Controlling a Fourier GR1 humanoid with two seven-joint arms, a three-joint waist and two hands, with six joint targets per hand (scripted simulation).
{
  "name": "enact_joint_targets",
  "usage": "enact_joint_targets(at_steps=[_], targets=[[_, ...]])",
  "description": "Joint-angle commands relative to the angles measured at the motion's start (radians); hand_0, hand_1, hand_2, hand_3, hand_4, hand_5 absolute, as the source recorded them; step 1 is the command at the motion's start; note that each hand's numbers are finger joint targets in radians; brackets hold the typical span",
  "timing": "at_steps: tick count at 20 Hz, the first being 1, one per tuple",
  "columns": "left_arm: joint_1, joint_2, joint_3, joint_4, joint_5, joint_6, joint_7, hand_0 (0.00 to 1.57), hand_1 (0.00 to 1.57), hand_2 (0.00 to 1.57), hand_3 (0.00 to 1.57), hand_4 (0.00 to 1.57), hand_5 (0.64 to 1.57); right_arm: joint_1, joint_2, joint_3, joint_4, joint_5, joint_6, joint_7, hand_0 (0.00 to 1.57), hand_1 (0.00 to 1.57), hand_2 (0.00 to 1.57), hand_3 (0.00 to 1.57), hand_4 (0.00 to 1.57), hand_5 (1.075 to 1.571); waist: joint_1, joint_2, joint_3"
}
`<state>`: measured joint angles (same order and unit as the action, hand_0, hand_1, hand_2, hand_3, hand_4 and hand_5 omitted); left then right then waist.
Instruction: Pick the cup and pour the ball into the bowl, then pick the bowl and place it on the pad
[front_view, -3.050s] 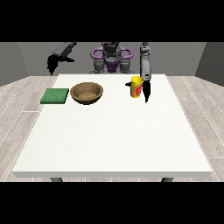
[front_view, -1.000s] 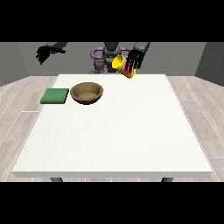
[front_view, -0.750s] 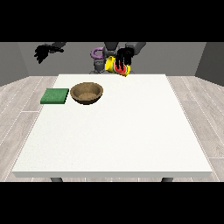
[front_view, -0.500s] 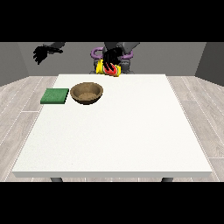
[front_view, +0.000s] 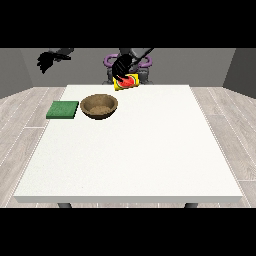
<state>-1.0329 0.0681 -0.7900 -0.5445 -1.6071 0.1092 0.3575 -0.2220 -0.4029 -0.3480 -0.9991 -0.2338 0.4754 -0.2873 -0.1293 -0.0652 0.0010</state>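
Front view: white table (front_view: 150, 160) carries a brown bowl (front_view: 99, 106), contents unclear, beside a green pad (front_view: 63, 109). Hand at view's right (front_view: 121, 67) curls around the tipped yellow cup (front_view: 127, 82) above the table's far edge. Hand at view's left (front_view: 47, 60) hangs raised, fingers unclear.

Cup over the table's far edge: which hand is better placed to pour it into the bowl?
The robot's left hand, at the view's right. Its fingers are curled round the tilted yellow cup, held up behind the brown bowl. The hand at the view's left is raised off to the side, holding nothing.
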Motion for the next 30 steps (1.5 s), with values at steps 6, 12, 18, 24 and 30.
enact_joint_targets(at_steps=[6, 12, 18, 24, 30], targets=[[0.039, 0.004, 0.065, -0.064, -0.032, -0.005, -0.023, 1.45, 1.45, 1.57, 1.57, 1.54, 1.136, -0.014, -0.031, -0.030, 0.009, -0.035, -0.011, 0.080, 0.00, 0.00, 0.00, 0.00, 0.00, 1.569, 0.052, -0.008, -0.0012], [0.158, -0.027, 0.487, -0.235, 0.416, 0.269, 0.044, 1.24, 1.24, 1.54, 1.43, 1.51, 1.196, 0.038, -0.014, -0.055, 0.013, -0.043, -0.034, 0.051, 0.00, 0.00, 0.00, 0.00, 0.00, 1.567, 0.137, 0.014, -0.0111], [0.340, -0.067, 0.654, -0.412, 0.883, 0.428, -0.086, 0.00, 0.00, 0.00, 0.00, 0.42, 1.561, -0.027, 0.064, -0.020, -0.023, -0.039, -0.079, 0.041, 0.00, 0.00, 0.00, 0.00, 0.35, 1.567, 0.121, 0.160, -0.0263], [0.466, -0.068, 0.643, -0.619, 1.332, 0.320, -0.359, 0.00, 0.00, 0.00, 0.00, 0.00, 1.563, -0.079, 0.131, -0.002, -0.043, 0.015, -0.226, 0.034, 0.00, 0.00, 0.00, 0.00, 0.25, 1.571, 0.194, 0.204, -0.0113], [0.551, -0.027, 0.690, -0.659, 1.474, 0.098, -0.581, 0.00, 0.00, 0.00, 0.00, 0.00, 1.564, -0.132, 0.196, -0.023, -0.011, 0.013, -0.345, 0.017, 0.00, 0.00, 0.00, 0.00, 0.32, 1.570, 0.291, 0.262, -0.0018]])
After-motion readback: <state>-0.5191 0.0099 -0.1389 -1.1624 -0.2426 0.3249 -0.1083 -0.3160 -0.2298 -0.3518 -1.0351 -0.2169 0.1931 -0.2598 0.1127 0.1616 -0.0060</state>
